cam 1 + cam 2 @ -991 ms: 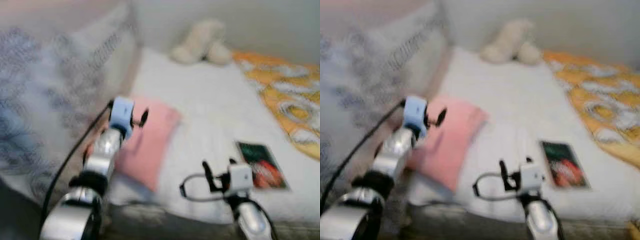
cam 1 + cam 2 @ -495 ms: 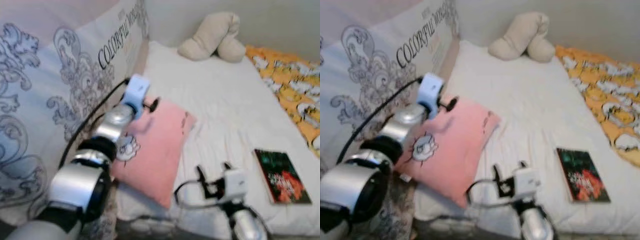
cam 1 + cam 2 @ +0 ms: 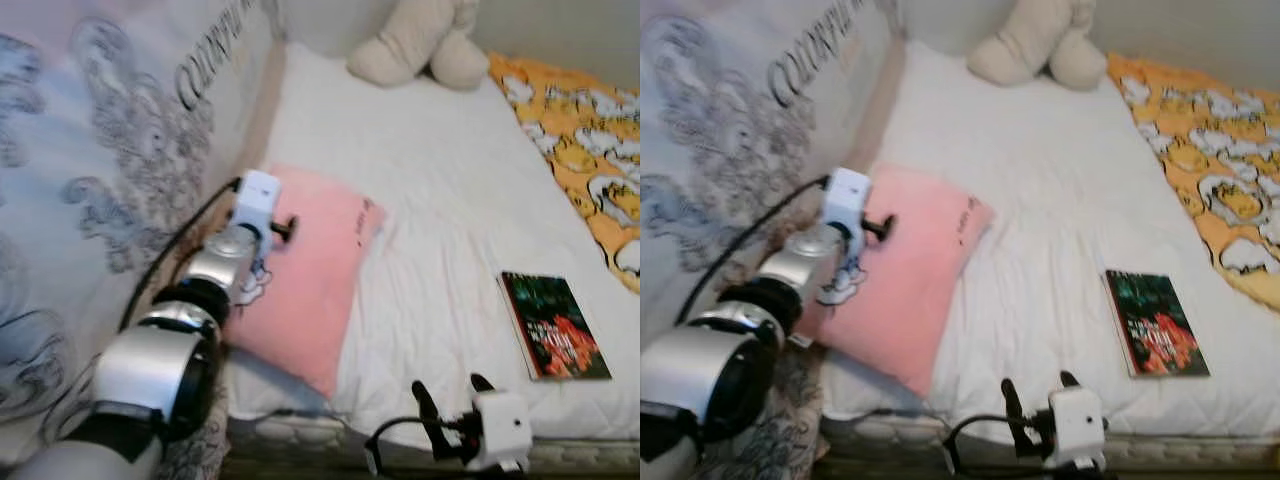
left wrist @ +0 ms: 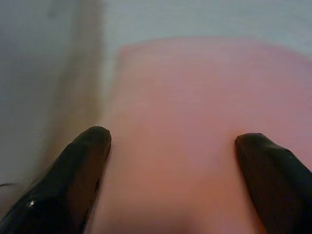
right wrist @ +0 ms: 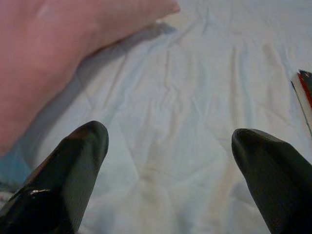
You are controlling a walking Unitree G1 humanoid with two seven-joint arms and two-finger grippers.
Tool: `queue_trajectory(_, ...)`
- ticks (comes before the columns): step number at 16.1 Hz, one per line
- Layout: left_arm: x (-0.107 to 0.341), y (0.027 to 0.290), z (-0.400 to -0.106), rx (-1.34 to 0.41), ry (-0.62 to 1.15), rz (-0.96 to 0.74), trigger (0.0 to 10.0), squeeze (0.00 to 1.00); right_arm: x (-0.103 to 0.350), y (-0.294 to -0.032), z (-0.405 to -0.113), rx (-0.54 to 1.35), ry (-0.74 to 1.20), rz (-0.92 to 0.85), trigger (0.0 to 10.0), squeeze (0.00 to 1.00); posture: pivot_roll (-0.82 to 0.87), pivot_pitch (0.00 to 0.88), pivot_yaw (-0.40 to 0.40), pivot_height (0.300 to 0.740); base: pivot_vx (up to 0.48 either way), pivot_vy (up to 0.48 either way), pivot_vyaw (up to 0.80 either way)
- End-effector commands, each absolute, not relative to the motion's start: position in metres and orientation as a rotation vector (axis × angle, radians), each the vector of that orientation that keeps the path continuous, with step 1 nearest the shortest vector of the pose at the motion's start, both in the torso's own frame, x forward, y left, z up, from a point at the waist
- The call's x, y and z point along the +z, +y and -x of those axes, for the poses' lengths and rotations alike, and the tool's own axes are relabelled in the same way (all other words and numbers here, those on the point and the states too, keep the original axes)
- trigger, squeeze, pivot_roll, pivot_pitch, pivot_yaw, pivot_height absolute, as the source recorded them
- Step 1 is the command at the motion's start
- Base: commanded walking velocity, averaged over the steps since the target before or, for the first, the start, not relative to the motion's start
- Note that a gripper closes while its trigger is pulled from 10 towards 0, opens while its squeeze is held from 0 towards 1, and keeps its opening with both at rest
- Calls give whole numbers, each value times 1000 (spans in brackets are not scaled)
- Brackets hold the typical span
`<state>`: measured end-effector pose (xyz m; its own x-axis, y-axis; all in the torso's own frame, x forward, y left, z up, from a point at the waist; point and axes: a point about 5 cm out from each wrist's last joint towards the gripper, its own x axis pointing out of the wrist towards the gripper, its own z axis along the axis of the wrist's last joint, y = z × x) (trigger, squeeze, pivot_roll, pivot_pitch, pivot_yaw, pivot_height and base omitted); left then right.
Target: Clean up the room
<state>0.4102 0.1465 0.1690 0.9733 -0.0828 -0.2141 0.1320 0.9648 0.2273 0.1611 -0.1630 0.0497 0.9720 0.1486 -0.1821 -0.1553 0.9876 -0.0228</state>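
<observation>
Two silver arms are seen reaching over a bed covered by a white sheet. The left gripper is held above a pink pillow, which lies left of centre in the head views, near the bed's front edge. In the left wrist view its two black fingers are spread wide apart, with the pillow's pink surface seen between them; whether they touch the fabric cannot be told. A small cartoon print is visible on the pillow beside the left arm.

The right gripper is placed low at the bottom centre of the head views, at the front edge of the bed, and its fingers are likewise spread apart with nothing between them. In the right wrist view, white sheet is shown ahead of it, with a corner of the pillow to one side.

A book with a dark green and red cover lies flat at the right of the frame, well apart from the pillow. A beige stuffed toy rests at the top centre. An orange patterned blanket occupies the upper right. A large grey-patterned cushion with lettering stands along the left side.
</observation>
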Motion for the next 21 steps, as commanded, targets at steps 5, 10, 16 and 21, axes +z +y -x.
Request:
queue_trajectory(5, 154, 176, -404, -53, 295, -226, 10000, 0, 49, -170, -152, 178, 245, 45, 10000, 0, -155, 210, -87, 740, 0, 0, 0)
queue_trajectory(10, 144, 173, -399, -162, 359, -35, 10000, 0, 47, -168, -161, 228, 273, 57, 10000, 0, -132, 202, -102, 740, 0, 0, 0)
queue_trajectory(16, 141, 162, -396, -333, 374, -53, 0, 0, 43, -169, -164, 240, 295, 67, 10000, 0, -125, 188, -95, 740, 0, 0, 0)
queue_trajectory(21, 134, 162, -395, -282, 400, -83, 0, 0, 43, -168, -171, 244, 290, 69, 10000, 0, -134, 173, -87, 740, 0, 0, 0)
